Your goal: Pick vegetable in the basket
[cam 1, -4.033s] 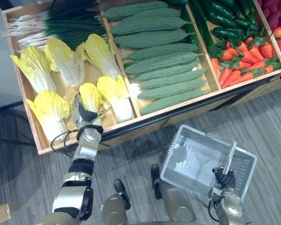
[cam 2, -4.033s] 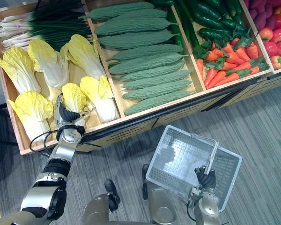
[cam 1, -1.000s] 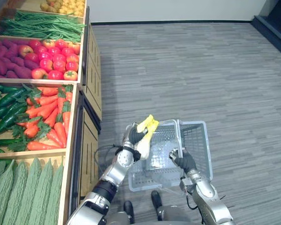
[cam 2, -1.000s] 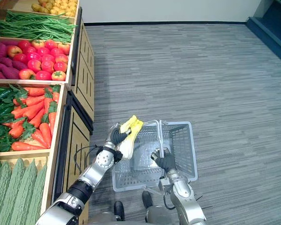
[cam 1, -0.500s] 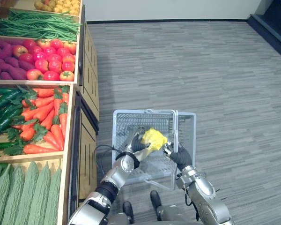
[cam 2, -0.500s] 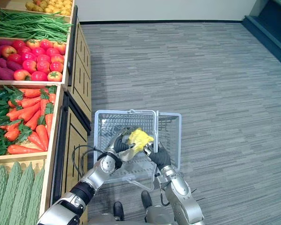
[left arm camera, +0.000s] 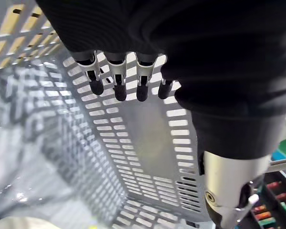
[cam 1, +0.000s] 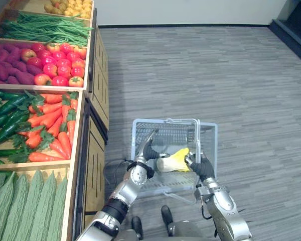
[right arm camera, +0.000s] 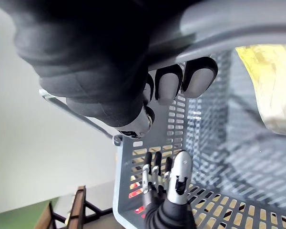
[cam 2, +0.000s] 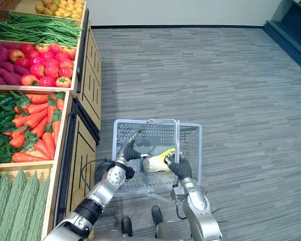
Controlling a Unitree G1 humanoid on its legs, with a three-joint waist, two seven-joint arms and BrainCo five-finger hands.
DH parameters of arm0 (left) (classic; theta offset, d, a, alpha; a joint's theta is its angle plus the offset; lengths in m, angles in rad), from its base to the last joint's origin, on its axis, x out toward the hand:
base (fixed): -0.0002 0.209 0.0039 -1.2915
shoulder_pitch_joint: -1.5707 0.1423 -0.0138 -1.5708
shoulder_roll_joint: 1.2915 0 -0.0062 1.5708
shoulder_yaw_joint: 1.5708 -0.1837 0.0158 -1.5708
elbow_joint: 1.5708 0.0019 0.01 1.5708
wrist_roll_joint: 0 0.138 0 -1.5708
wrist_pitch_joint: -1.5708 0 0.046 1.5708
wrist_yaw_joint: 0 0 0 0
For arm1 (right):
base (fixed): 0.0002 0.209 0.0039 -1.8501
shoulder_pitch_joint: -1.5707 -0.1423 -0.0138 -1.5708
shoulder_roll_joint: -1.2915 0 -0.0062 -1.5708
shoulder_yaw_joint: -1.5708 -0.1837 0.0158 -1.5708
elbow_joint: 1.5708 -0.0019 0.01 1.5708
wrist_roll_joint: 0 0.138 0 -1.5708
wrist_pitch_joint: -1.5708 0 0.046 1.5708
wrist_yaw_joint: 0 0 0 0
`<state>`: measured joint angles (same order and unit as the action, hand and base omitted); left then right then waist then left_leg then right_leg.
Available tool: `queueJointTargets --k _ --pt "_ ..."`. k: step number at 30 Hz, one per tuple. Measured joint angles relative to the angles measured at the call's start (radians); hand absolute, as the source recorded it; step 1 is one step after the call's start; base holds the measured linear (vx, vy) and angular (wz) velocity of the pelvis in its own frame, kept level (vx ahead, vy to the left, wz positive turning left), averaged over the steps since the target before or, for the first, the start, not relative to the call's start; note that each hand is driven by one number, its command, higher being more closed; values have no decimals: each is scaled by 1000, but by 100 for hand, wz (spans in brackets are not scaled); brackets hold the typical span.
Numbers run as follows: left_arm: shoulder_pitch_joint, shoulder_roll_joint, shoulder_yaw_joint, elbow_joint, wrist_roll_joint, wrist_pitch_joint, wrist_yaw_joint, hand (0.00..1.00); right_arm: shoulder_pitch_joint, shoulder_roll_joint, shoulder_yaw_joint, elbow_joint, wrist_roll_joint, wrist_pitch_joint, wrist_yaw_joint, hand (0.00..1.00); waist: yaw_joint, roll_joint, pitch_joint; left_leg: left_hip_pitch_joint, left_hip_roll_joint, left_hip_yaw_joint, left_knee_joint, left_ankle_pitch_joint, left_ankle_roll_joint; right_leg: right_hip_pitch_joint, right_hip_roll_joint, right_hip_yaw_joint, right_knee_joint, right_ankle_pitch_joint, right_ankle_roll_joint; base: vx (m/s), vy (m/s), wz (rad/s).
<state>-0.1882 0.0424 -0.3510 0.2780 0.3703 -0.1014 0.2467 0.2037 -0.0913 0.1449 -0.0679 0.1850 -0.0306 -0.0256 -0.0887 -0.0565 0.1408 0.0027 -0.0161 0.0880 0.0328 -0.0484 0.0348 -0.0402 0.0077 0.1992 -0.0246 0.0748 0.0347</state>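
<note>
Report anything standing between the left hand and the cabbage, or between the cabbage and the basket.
Nothing visible does. The left hand, fingers straight, hangs at the basket's left side, right beside the cabbage. The cabbage lies within the basket's walls. The right hand is curled round the handle on the cabbage's other side.

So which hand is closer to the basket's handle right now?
Right. The right hand is curled round the handle; the left hand hangs open beside the cabbage, clear of the handle.

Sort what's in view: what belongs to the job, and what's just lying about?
Job: cabbage, lying in the basket; left hand, open; right hand, gripping the basket.
Lying about: carrots, red fruits, green beans, bitter gourds.
</note>
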Motion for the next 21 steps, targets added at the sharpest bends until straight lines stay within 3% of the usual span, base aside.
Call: queueJointTargets --k 3,7,8,13,16,21 --pt "61 -1 18 -105 -107 -29 -10 0 5 8 -41 21 -33 3 -22 100 21 11 -16 3 -4 -9 -4 2 -1 3 -4 -7 1 -4 5 -19 4 9" --pt "129 0 93 -170 -200 -41 -24 0 6 13 -109 32 -60 4 -55 100 28 34 -30 21 -15 -32 -50 31 4 7 -14 -33 4 -9 9 -19 12 18" --pt "163 1 132 -195 -291 -44 -35 0 6 22 -142 33 -70 4 -68 100 36 37 -33 37 -18 -35 -73 41 0 14 -16 -38 4 -11 9 -20 25 10" --pt "285 3 250 -259 -482 -83 -72 0 5 38 -244 58 -85 4 -86 100 50 37 -61 47 -25 -54 -100 53 1 19 -25 -61 5 -17 12 -13 20 14" --pt "324 3 322 -245 -494 -83 -69 0 4 46 -280 104 -91 2 -89 100 54 34 -65 48 -26 -61 -101 58 5 23 -27 -63 5 -18 12 7 15 8" --pt "352 15 417 -84 -469 -68 -64 0 31 58 -314 195 -95 2 -86 100 77 33 -65 54 -25 -76 -101 55 1 39 -28 -83 6 -25 5 -9 -6 10"
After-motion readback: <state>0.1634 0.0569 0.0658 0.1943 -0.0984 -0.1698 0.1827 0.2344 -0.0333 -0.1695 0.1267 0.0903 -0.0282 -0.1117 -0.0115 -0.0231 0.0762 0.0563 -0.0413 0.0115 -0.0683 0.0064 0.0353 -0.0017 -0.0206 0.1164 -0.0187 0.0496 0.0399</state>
